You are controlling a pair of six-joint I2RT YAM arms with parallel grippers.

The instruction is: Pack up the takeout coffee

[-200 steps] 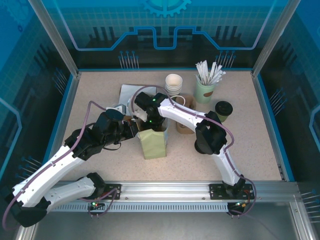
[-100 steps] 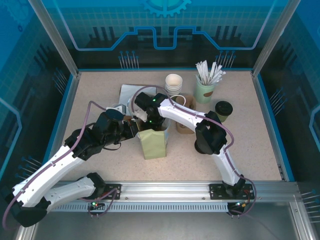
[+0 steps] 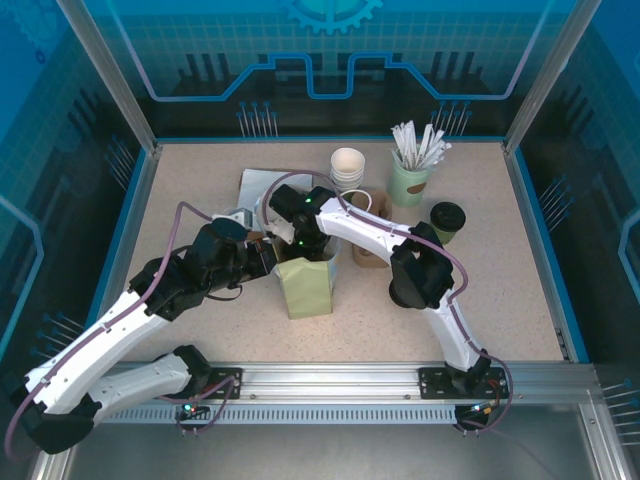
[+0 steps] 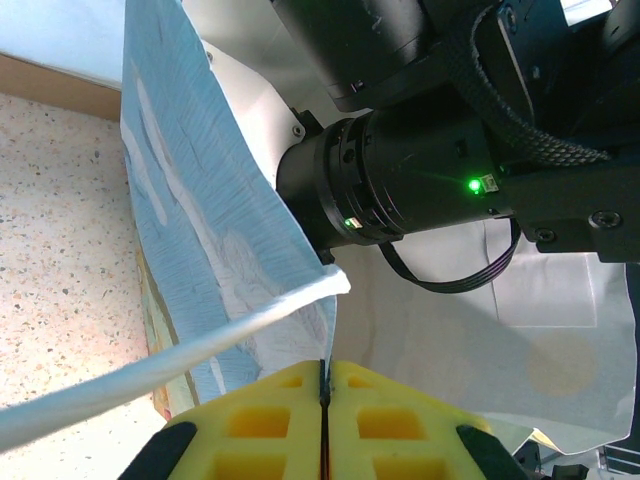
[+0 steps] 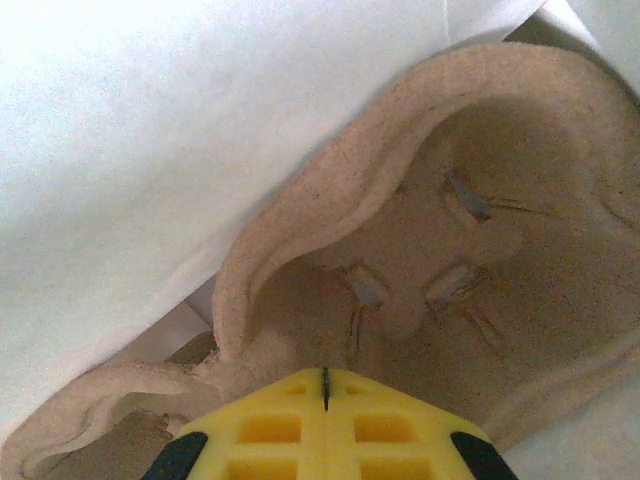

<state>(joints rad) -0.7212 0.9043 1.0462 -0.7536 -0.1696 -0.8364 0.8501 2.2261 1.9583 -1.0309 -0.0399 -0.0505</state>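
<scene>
Olive-green paper bag [image 3: 308, 290] stands upright with its mouth open near the middle of a speckled beige table [image 3: 200, 190], and both robot arms meet at its top. The left gripper [image 4: 323, 375] is at the bag's left rim. Its yellow pads [image 4: 270, 420] are pressed together on the thin paper wall, with only a hairline seam between them. A white cord handle [image 4: 150, 375] runs across just beside those pads. The right arm's black wrist [image 4: 420, 180], with a small green light, reaches down into the bag's mouth from above. Inside the bag, the right gripper [image 5: 325, 380] has its yellow pads closed flat against each other. Its tips are right at the edge of a brown moulded-pulp cup carrier [image 5: 430, 250] that lies against the bag's white lining. I cannot tell whether the pads actually pinch that edge. The takeout coffee [image 3: 447, 222], a small olive-green paper cup with a dark top, stands upright on the table well to the right of the bag and slightly behind it, apart from both grippers. Behind the bag and to its right is a mint-green cup [image 3: 409, 183] full of white-wrapped sticks. A stack of white paper cups [image 3: 348, 165] stands directly behind the bag, and a white sheet [image 3: 258, 185] lies flat behind the bag's left side.
</scene>
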